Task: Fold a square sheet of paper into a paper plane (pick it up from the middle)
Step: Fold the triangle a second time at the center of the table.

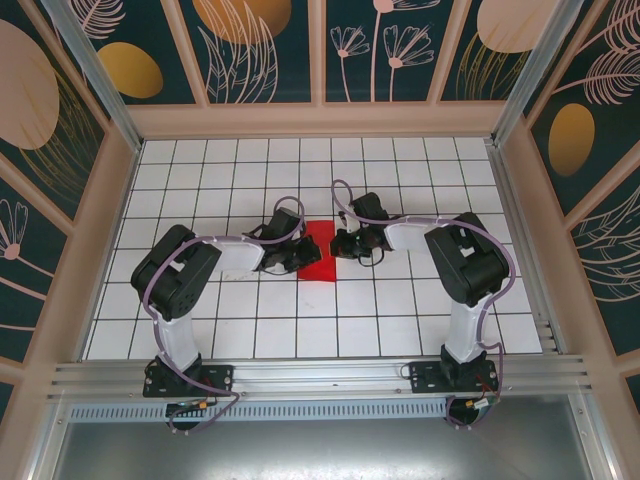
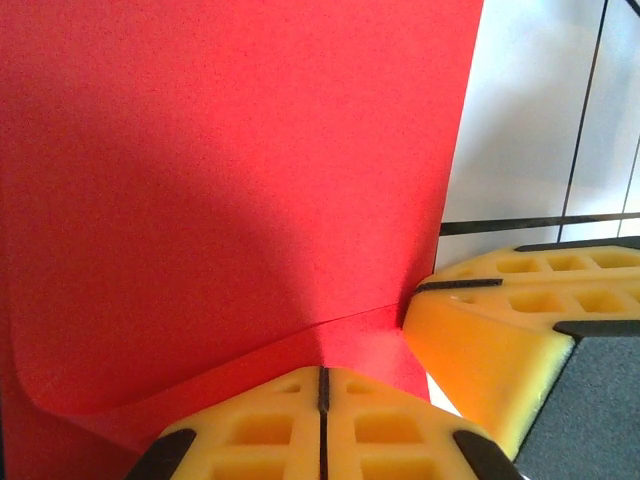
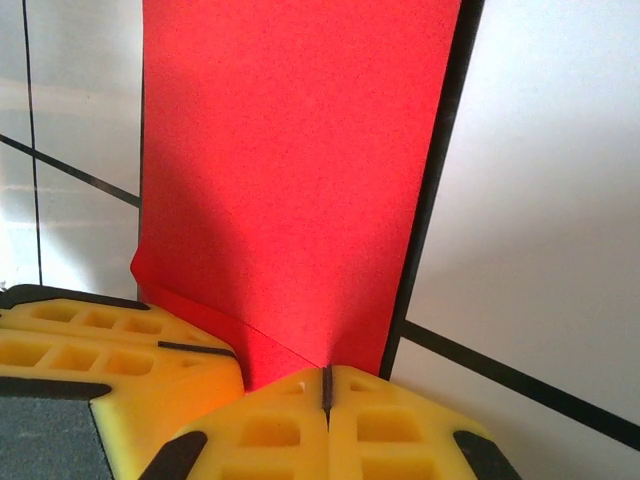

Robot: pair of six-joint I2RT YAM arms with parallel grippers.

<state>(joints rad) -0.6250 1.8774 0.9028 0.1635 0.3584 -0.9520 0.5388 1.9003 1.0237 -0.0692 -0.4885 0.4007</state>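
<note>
The square sheet of paper [image 1: 320, 250] is bright red and lies mid-table as a narrow strip about one tile wide, with a crease line across it. My left gripper [image 1: 295, 258] reaches it from the left and my right gripper [image 1: 342, 243] from the right. In the left wrist view the paper [image 2: 230, 180] slopes up to my left gripper [image 2: 323, 372], which is closing on its near edge; the right arm's yellow fingers [image 2: 490, 330] sit close beside. In the right wrist view the paper [image 3: 300, 180] rises to my right gripper [image 3: 326, 370], shut on it, next to the left arm's fingers [image 3: 110, 355].
The white grid-tiled table [image 1: 420, 310] is boxed in by patterned walls [image 1: 80, 150] on three sides. An aluminium rail [image 1: 320, 375] carrying both arm bases runs along the near edge.
</note>
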